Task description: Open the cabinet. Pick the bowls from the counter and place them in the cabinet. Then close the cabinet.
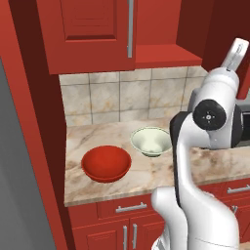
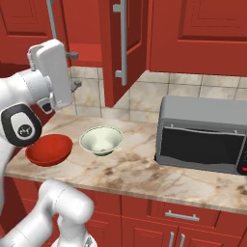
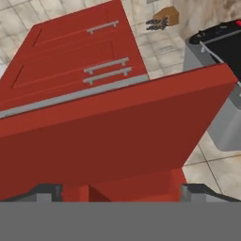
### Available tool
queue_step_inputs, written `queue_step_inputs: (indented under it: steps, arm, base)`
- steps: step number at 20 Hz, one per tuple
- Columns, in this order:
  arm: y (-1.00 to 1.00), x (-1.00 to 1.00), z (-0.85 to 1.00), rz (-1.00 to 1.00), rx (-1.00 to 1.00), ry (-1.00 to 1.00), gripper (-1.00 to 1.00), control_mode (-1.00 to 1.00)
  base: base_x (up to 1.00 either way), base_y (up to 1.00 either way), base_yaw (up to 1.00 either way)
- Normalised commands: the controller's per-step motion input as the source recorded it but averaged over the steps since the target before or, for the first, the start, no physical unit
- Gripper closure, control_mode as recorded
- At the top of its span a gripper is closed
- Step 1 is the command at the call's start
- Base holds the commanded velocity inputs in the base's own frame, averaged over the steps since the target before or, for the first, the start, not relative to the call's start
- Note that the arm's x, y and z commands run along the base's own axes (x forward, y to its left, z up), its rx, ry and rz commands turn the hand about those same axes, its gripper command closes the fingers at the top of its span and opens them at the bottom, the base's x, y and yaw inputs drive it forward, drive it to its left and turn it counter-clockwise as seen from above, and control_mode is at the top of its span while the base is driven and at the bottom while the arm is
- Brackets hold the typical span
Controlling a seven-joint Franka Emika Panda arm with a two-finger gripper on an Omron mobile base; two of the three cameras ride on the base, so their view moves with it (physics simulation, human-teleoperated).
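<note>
A red bowl (image 1: 106, 163) and a pale green bowl (image 1: 151, 141) sit side by side mid-frame on the marble bench (image 1: 146, 178), below the wall cabinet (image 1: 93, 34) with one door swung open, pincer (image 3: 120, 190) spread wide.

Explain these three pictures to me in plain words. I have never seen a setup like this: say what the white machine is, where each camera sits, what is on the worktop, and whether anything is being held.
The white machine is a robot arm in a simulated kitchen. Two cameras ride behind it, left and right, looking down over it. The third sits on its hand, looking along the open gripper, which holds nothing and faces a red door.

On the marble counter stand a red bowl, a pale bowl and a grey microwave. Above, the wall cabinet has one door swung open.
</note>
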Motion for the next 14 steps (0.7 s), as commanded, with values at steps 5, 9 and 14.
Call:
queue_step_inputs:
  steps: [5, 9, 14]
  arm:
    - [-0.17, 0.35, -0.09, 0.00, 0.02, 0.02, -1.00, -1.00]
    - [-0.19, 0.28, -0.08, 0.00, 0.02, 0.00, -1.00, -1.00]
    - [-0.16, 0.33, -0.11, 0.00, 0.01, 0.00, -1.00, -1.00]
  base:
    - [0.00, 0.00, 0.00]
    - [0.00, 0.00, 0.00]
    - [0.00, 0.00, 0.00]
